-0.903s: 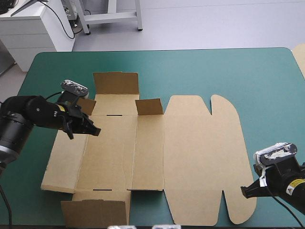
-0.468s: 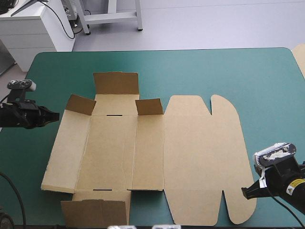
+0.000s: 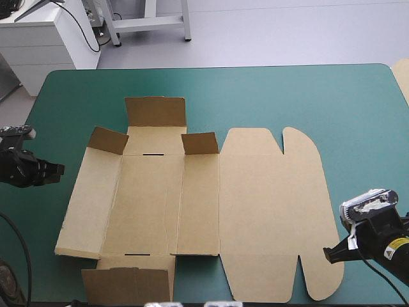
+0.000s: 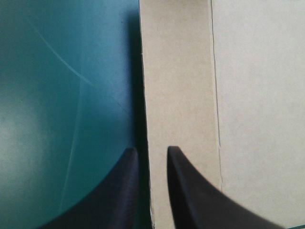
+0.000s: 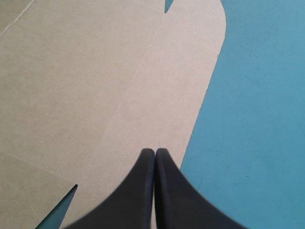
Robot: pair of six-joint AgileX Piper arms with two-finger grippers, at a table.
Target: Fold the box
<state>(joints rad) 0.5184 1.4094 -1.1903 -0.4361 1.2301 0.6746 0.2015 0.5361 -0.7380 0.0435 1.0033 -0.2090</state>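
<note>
The brown box [image 3: 153, 204] lies as an unfolded sheet mid-frame on the teal-green counter [image 3: 287, 96], two flaps [image 3: 107, 139] tilted up at its upper left, its round-lobed lid [image 3: 275, 211] flat to the right; the left claw [image 3: 59, 170], narrowly parted, sits off its left side, the right claw [image 3: 327, 253] pinched together at the lid's lower-right rim.

The high camera is looking forward and down from above and behind the robot, far enough back to take in the whole box [image 3: 192, 198] and the teal-green table [image 3: 319, 96] around it. The left wrist camera is peering along the left gripper [image 4: 151, 149], close over the box's left edge. The right wrist camera is looking along the right gripper [image 5: 155, 150], close over the box's rounded right flap. Each wrist view is sharing its end of the box with the high view.
</note>
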